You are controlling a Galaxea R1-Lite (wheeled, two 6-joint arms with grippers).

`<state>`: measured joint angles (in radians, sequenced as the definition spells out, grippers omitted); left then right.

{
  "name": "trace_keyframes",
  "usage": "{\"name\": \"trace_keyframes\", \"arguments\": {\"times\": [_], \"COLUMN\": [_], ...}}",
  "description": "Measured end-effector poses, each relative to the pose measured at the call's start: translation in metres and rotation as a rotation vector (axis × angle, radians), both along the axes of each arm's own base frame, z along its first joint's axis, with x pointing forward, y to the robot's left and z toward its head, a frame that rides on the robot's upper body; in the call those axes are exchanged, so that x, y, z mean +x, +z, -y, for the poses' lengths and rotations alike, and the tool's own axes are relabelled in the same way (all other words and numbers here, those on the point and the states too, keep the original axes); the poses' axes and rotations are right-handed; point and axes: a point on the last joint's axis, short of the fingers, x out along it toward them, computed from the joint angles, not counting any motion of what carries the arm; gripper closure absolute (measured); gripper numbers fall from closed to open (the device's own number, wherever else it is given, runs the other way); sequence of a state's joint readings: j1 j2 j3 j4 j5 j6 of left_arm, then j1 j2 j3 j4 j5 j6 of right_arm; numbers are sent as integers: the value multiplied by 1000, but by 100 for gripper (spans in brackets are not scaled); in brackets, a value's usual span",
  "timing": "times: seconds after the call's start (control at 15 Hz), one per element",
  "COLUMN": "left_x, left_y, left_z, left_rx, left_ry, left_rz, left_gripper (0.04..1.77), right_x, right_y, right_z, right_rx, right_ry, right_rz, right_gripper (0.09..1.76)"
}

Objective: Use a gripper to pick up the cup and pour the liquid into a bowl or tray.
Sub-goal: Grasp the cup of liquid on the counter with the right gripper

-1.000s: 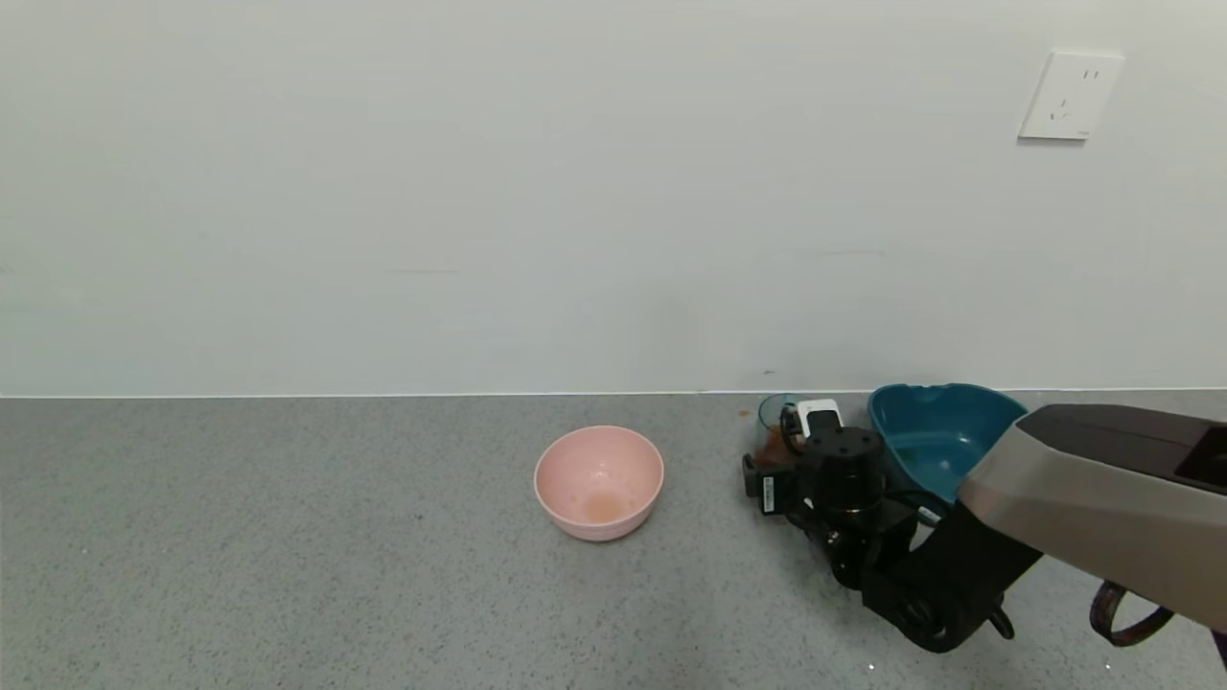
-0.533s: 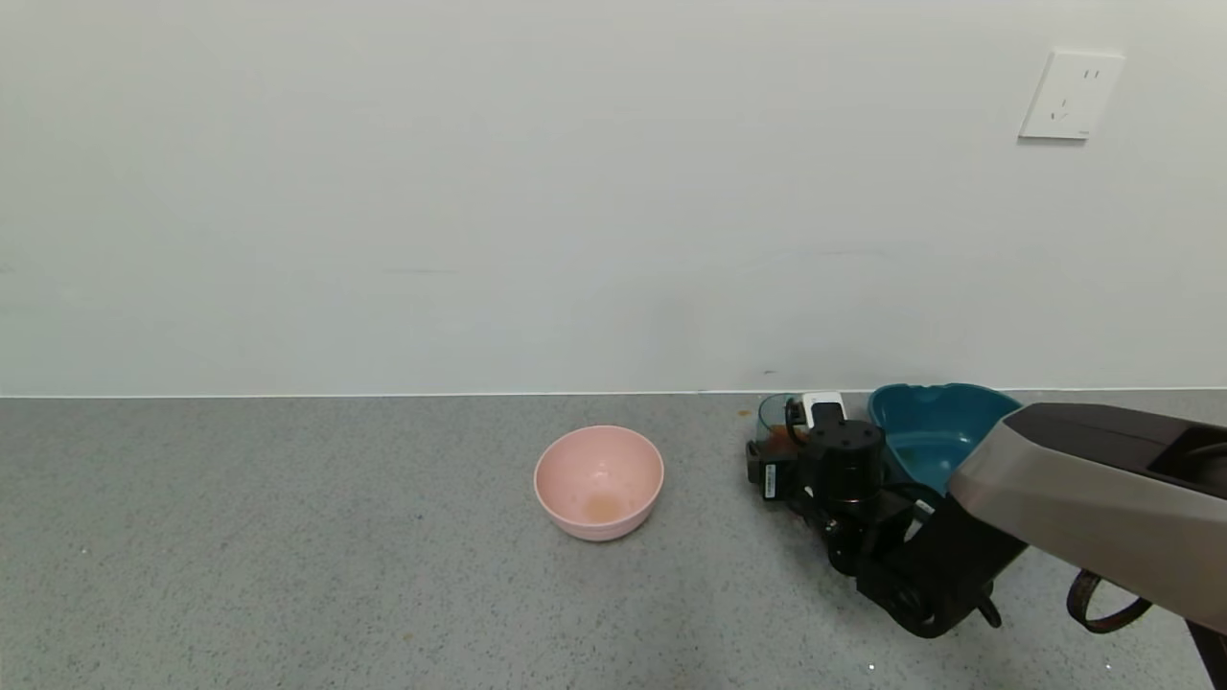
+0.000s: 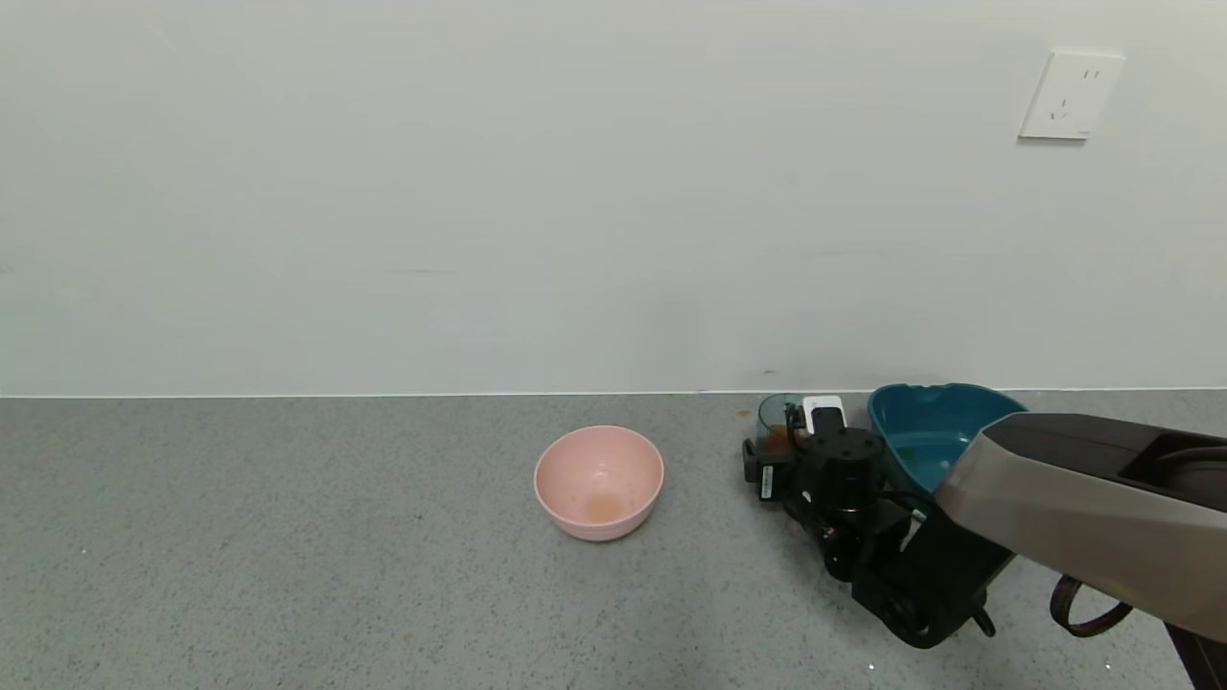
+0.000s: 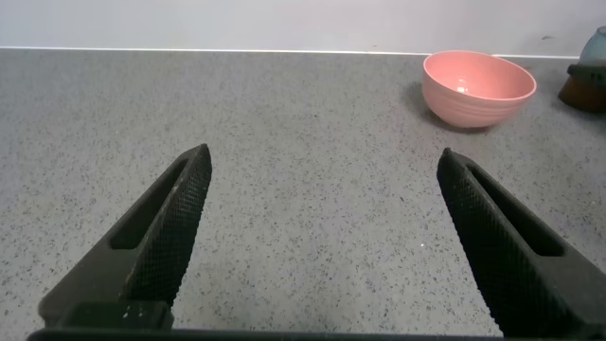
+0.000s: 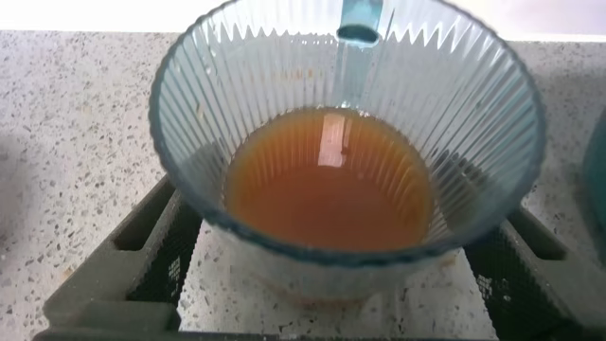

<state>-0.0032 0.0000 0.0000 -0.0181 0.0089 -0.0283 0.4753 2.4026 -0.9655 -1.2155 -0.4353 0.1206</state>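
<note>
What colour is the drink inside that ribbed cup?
Opaque orange-brown liquid, in the translucent blue-green cup. The right wrist view shows it best.

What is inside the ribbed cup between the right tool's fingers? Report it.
The cup holds opaque orange-brown liquid filling its lower part. Its bottom is hidden under the liquid. The right tool stands open, a finger on either side.

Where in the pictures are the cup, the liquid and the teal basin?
cup (image 5: pixel 473 123): right wrist view, on its ribbed inner wall.
liquid (image 5: pixel 327 185): right wrist view, on the middle of its surface.
teal basin (image 3: pixel 925 441): head view, on its bare inner wall.
</note>
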Motion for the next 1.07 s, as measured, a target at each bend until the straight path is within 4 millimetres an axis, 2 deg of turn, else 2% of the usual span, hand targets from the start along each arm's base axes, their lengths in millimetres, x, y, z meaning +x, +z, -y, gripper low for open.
{"name": "trace_keyframes", "arguments": {"times": [1.07], "left_x": [0], "left_y": [0], "left_z": [0], "left_rx": [0], "left_ry": [0], "left_rz": [0], "left_gripper": [9], "right_x": [-3], "right_y": [-13], "right_z": [-5], "right_rx": [27], "right_ry": [13], "right_rz": [50], "right_gripper": [14]}}
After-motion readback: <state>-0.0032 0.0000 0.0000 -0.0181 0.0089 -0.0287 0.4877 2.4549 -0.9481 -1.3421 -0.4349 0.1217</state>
